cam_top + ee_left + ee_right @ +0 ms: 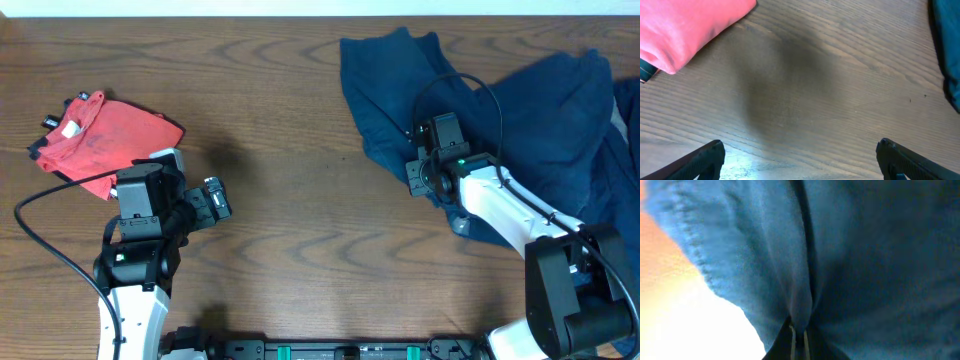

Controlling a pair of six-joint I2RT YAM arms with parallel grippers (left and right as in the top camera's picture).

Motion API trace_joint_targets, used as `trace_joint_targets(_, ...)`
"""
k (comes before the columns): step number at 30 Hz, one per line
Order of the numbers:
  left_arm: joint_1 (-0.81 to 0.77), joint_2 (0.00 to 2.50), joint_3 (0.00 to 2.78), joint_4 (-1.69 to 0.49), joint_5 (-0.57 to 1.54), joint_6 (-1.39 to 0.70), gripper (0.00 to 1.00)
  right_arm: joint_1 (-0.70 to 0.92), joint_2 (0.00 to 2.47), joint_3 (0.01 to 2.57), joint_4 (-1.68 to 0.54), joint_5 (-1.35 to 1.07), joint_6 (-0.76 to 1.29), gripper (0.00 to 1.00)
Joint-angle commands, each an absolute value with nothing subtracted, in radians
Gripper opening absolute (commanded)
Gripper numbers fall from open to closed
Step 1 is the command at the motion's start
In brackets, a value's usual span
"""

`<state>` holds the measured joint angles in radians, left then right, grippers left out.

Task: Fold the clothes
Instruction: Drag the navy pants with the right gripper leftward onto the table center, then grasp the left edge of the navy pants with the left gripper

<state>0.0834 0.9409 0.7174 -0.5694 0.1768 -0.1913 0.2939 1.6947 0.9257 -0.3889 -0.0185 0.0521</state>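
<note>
The clothes (520,110) lie heaped, navy and wrinkled, at the far right of the counter (300,120). The right hand (418,178) pinches a ridge of their near-left edge between closed fingers, likely to drag one piece flat. The left hand (215,200) hangs wide open, holding nothing, beside a red cloth (100,140). No containers show.

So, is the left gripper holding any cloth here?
No, the left gripper is open over bare table, the red cloth lying clear of its fingers.
</note>
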Motion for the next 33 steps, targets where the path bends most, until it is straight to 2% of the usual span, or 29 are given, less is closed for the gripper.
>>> trace_joint_targets(1, 0.082, 0.942, 0.735, -0.568, 0.175, -0.205, 0.98, 0.316, 1.694, 0.974, -0.387, -0.427, -0.033, 0.01)
trace_joint_targets(4, 0.082, 0.942, 0.735, -0.567, 0.175, -0.205, 0.98, 0.316, 1.694, 1.043, -0.316, -0.869, -0.057, 0.01)
trace_joint_targets(6, 0.082, 0.942, 0.735, -0.567, 0.175, -0.205, 0.98, 0.315, 1.694, 1.084, -0.212, -1.031, -0.013, 0.04)
trace_joint_targets(8, 0.082, 0.942, 0.735, -0.567, 0.175, -0.205, 0.98, 0.315, 1.694, 1.110, -0.128, -0.933, 0.124, 0.10)
trace_joint_targets(9, 0.082, 0.942, 0.735, -0.568, 0.175, -0.205, 0.98, 0.313, 1.694, 1.117, -0.114, -0.812, 0.206, 0.17)
trace_joint_targets(11, 0.082, 0.942, 0.735, -0.570, 0.175, -0.205, 0.98, 0.313, 1.694, 1.117, -0.141, -0.543, 0.318, 0.40)
trace_joint_targets(12, 0.082, 0.942, 0.735, -0.571, 0.175, -0.205, 0.98, 0.313, 1.694, 1.117, -0.183, -0.402, 0.367, 0.47)
trace_joint_targets(14, 0.082, 0.942, 0.735, -0.575, 0.175, -0.205, 0.98, 0.313, 1.694, 1.117, -0.270, -0.231, 0.412, 0.51)
trace_joint_targets(15, 0.082, 0.942, 0.735, -0.577, 0.175, -0.205, 0.98, 0.313, 1.694, 1.117, -0.303, -0.199, 0.410, 0.57)
trace_joint_targets(17, 0.082, 0.942, 0.735, -0.580, 0.175, -0.205, 0.98, 0.313, 1.694, 1.117, -0.363, -0.179, 0.367, 0.64)
trace_joint_targets(20, 0.082, 0.945, 0.735, -0.582, 0.180, -0.205, 0.98, 0.313, 1.694, 1.117, -0.450, -0.155, 0.294, 0.69)
trace_joint_targets(26, 0.082, 0.988, 0.735, -0.606, 0.369, -0.211, 0.98, 0.299, 1.692, 1.118, -0.654, 0.126, 0.331, 0.73)
trace_joint_targets(33, 0.066, 1.138, 0.735, -0.583, 0.412, -0.289, 0.98, 0.242, 1.645, 1.118, -0.757, 0.146, 0.382, 0.76)
